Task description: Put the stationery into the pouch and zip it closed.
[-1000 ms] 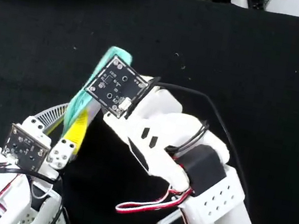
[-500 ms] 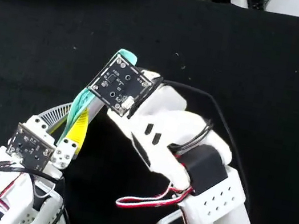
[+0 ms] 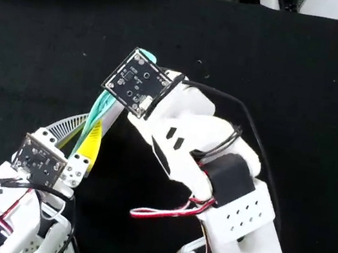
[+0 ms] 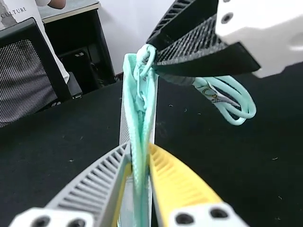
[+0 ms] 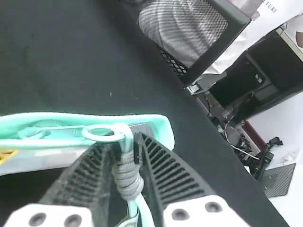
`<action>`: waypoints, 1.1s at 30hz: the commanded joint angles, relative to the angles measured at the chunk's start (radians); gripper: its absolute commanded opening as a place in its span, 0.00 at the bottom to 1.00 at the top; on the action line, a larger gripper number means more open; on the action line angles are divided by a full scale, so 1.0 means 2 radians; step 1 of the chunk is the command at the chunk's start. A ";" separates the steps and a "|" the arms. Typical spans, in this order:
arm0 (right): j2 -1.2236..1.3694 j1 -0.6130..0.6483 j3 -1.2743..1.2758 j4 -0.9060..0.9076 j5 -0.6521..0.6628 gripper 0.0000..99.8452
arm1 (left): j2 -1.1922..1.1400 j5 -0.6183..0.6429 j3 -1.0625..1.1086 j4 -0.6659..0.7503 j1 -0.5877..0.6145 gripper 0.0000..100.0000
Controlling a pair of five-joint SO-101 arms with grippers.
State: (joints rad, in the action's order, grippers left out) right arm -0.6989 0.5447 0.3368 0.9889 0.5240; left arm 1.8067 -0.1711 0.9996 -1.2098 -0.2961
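A mint-green pouch (image 3: 97,114) hangs edge-on above the black table, stretched between both grippers. My left gripper (image 4: 138,153) is shut on the pouch's (image 4: 140,127) lower end, pinched between its grey finger (image 4: 92,184) and yellow finger (image 4: 177,182). In the high view that gripper (image 3: 85,141) sits below the pouch. My right gripper (image 5: 125,142), with black ribbed fingers, is shut on the zipper pull (image 5: 124,163) at the pouch's (image 5: 52,125) far end. The pull's ring (image 4: 145,57) and a mint cord loop (image 4: 233,105) hang by the right gripper (image 4: 158,54).
The black table (image 3: 306,92) spreads out on all sides of the arms. The right arm's white body (image 3: 212,180) crosses the middle near side. A mesh chair (image 5: 189,23) and a dark desk (image 4: 80,42) stand beyond the table.
The right gripper has moved slightly farther from the near edge with the zipper pull, drawing the pouch's top end with it. The left arm has barely moved, still clamping the pouch.
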 commanded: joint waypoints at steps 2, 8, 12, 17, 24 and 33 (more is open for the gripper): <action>0.016 -0.072 -0.028 -0.027 0.019 0.01 | 0.002 -0.003 -0.003 -0.008 -0.002 0.03; 0.034 -0.096 -0.033 -0.027 0.025 0.01 | 0.002 -0.004 -0.003 -0.008 -0.002 0.03; 0.035 -0.097 -0.033 -0.034 0.026 0.01 | 0.002 -0.004 -0.004 -0.008 -0.002 0.03; 0.041 -0.110 -0.052 -0.037 0.026 0.01 | 0.002 -0.004 -0.007 -0.011 -0.001 0.03; 0.121 -0.145 -0.099 -0.052 0.026 0.01 | 0.002 -0.004 -0.007 -0.011 0.001 0.03; 0.174 -0.161 -0.145 -0.051 0.025 0.01 | 0.002 -0.003 -0.007 -0.012 0.001 0.03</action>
State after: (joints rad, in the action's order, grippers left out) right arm -0.3721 0.3207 0.1312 0.9198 0.5669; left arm 1.8067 -0.1695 1.0012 -1.2175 -0.2977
